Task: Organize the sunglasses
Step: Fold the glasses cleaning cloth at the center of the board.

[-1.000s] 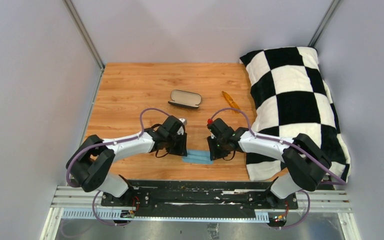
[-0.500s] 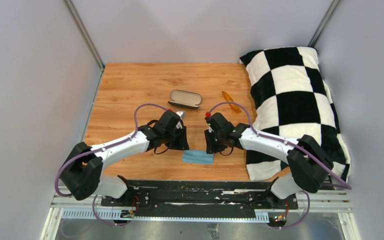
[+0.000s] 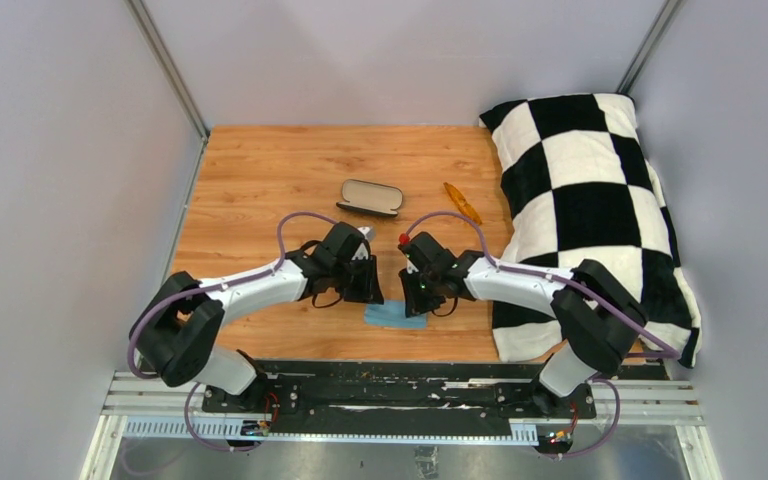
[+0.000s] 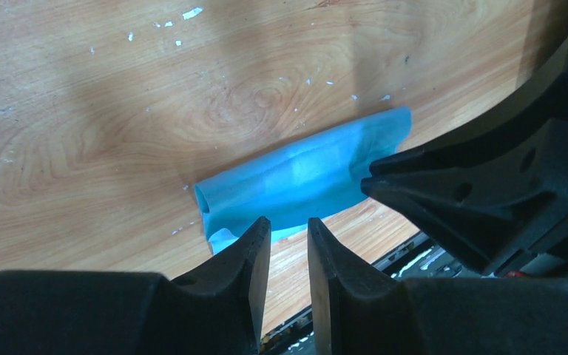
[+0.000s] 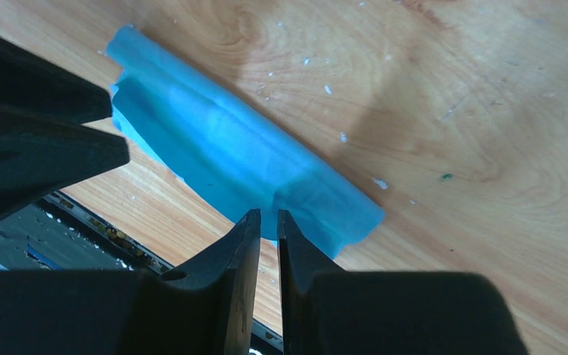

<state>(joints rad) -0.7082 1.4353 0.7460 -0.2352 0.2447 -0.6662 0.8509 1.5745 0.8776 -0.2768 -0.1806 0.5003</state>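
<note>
**Hazards.** The left gripper (image 4: 288,231) and the right gripper (image 5: 268,220) hang low over the blue cloth (image 4: 303,174), close to each other. Moving either arm inward risks a collision. A downward move risks snagging the fabric and dragging it toward the near edge of the table (image 3: 260,180). Both claws are clenched to a narrow slit, and no fabric shows between the fingers.

The sunglasses (image 3: 460,203) lie well beyond both grippers, between the case (image 3: 371,196) and the checkered pillow (image 3: 580,190). They are slim and probably hard plastic, so they may skid under a pinch.

**Materials.**
- Cloth: thin and soft, folded into a loose roll, crumpled at one end.
- Sunglasses: amber and narrow.
- Case: dark oval shell, open, with a pale lining.
- Table: smooth wood-grain surface flecked with white chips.
</note>
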